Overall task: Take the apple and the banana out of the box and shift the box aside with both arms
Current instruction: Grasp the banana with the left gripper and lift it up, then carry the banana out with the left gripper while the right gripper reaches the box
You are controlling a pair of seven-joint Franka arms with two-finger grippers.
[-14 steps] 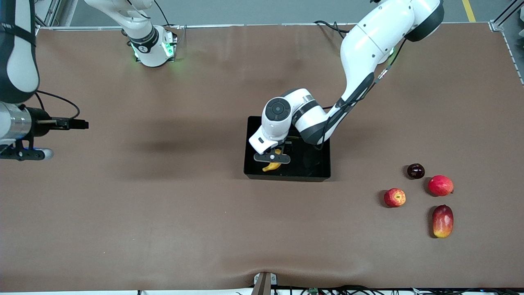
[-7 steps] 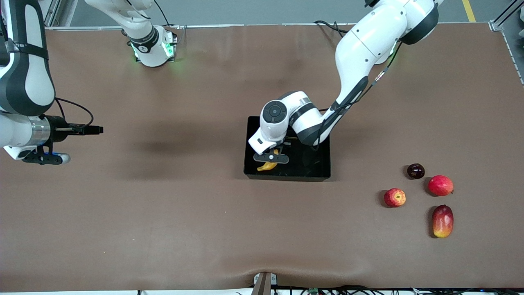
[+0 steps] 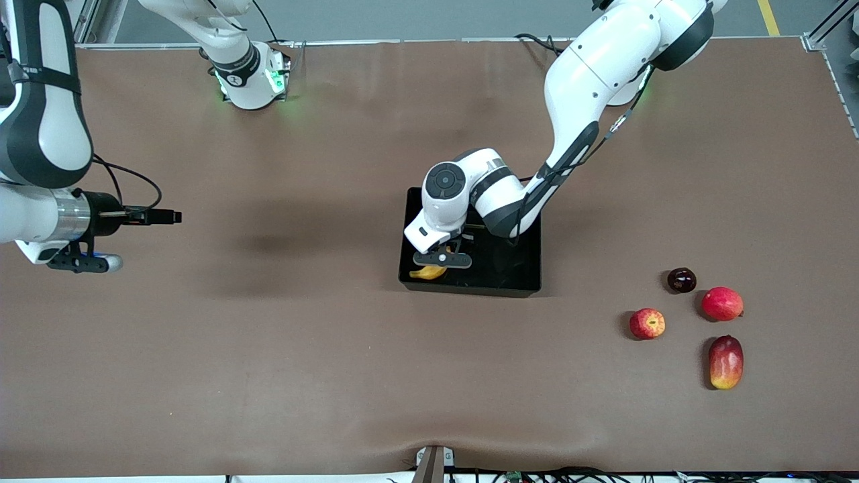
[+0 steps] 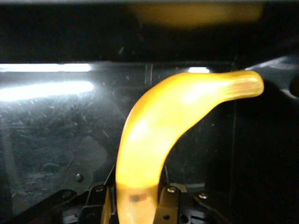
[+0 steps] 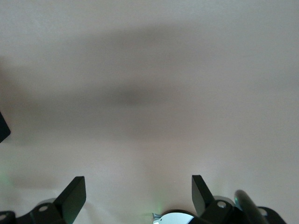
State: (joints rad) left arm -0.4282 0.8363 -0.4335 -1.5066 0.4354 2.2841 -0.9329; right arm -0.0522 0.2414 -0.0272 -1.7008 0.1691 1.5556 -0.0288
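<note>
My left gripper (image 3: 439, 260) is shut on the base of the yellow banana (image 3: 429, 272) and holds it inside the black tray (image 3: 517, 290), at the corner toward the right arm's end. In the left wrist view the banana (image 4: 159, 126) curves out from between the fingers (image 4: 169, 201) over the glossy tray floor (image 4: 46, 121). The small streaked red apple (image 3: 647, 323) lies on the table toward the left arm's end. My right gripper (image 3: 77, 261) is open and empty over bare table at the right arm's end; its fingers (image 5: 74, 193) stand wide apart.
Beside the apple lie a plain red round fruit (image 3: 722, 303), a small dark fruit (image 3: 681, 280) and an oblong red-yellow mango (image 3: 726, 362). The right arm's base (image 3: 248, 80) stands at the table's edge.
My left gripper has closed on the banana inside the tray. My right arm has moved in from the table's end toward the middle.
</note>
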